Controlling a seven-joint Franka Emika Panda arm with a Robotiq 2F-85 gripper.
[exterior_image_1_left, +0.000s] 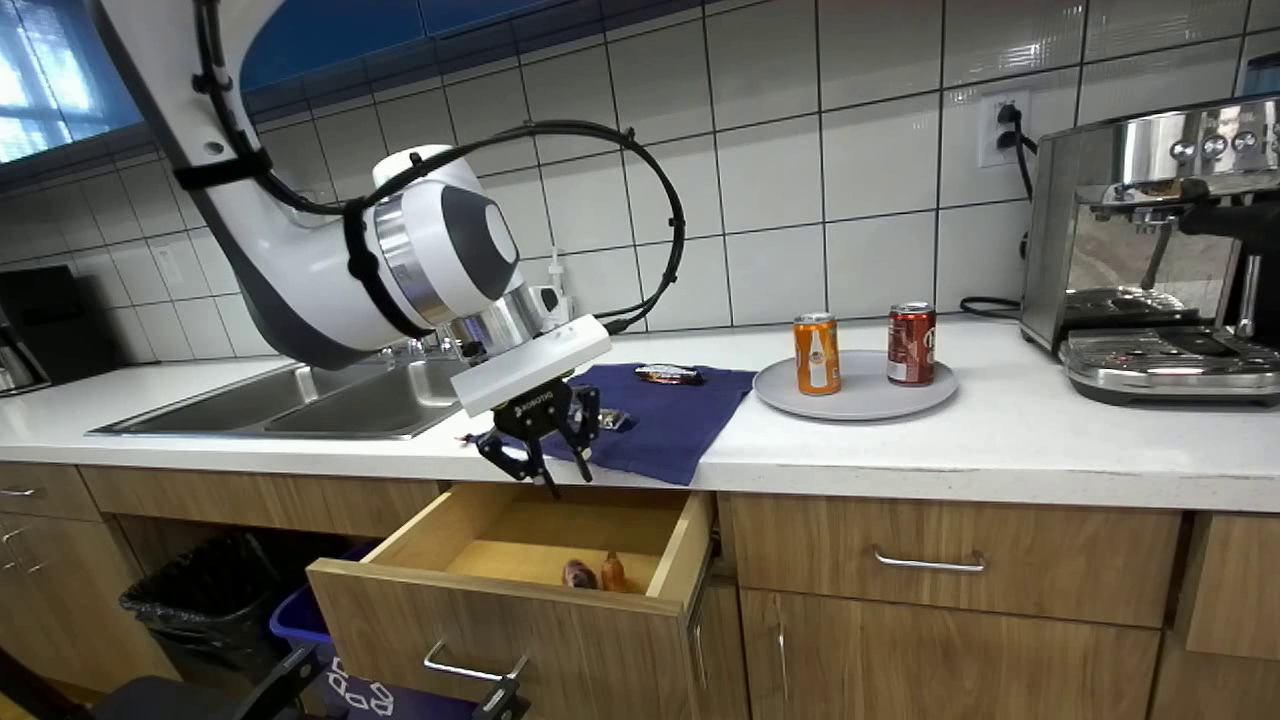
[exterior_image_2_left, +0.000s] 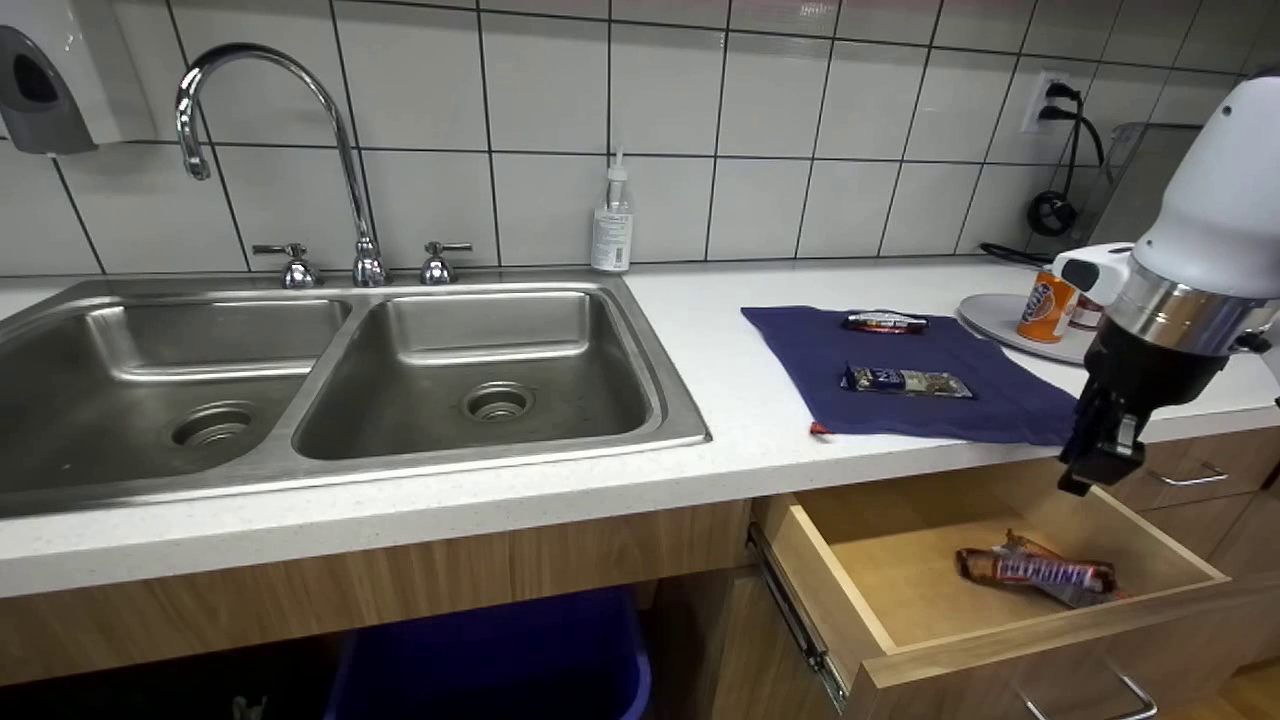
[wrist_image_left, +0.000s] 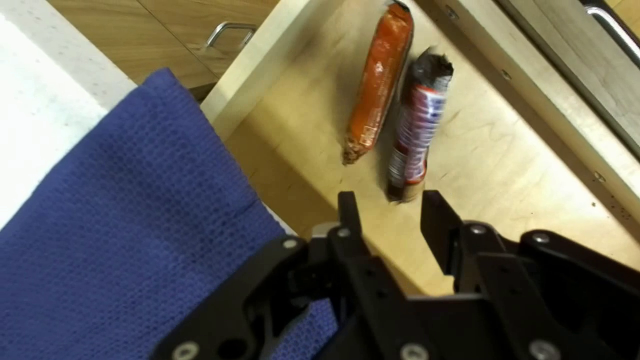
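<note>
White kitchen counter (exterior_image_2_left: 710, 340), steel double sink (exterior_image_2_left: 490, 325), tiled wall (exterior_image_2_left: 550, 80), blue cloth (exterior_image_2_left: 960, 415), fingers (wrist_image_left: 439, 227) parted above a pulled-out drawer (exterior_image_2_left: 900, 540)

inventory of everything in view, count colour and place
counter: 1, white, along tiled wall
drawer: 1, wood, open below counter
wrapped bars: 2, orange and striped purple, in drawer
cloth: 1, blue, on counter
snack packets: 2, multicoloured, on cloth
small item: 1, red, at cloth's edge
plate: 1, grey, on counter
cans: 2, orange and red, on plate
coffee machine: 1, silver, on counter
sink: 1, steel, in counter
tap: 1, chrome, behind sink
pump bottle: 1, clear, by wall
dispenser: 1, white and grey, on wall
outlet: 1, white, on wall
bins: 2, black and blue, under counter
dark object: 1, black, beyond sink
cabinets: several, wood, below counter
arm: 1, white and grey, above counter level
gripper: 1, black, open above drawer
</note>
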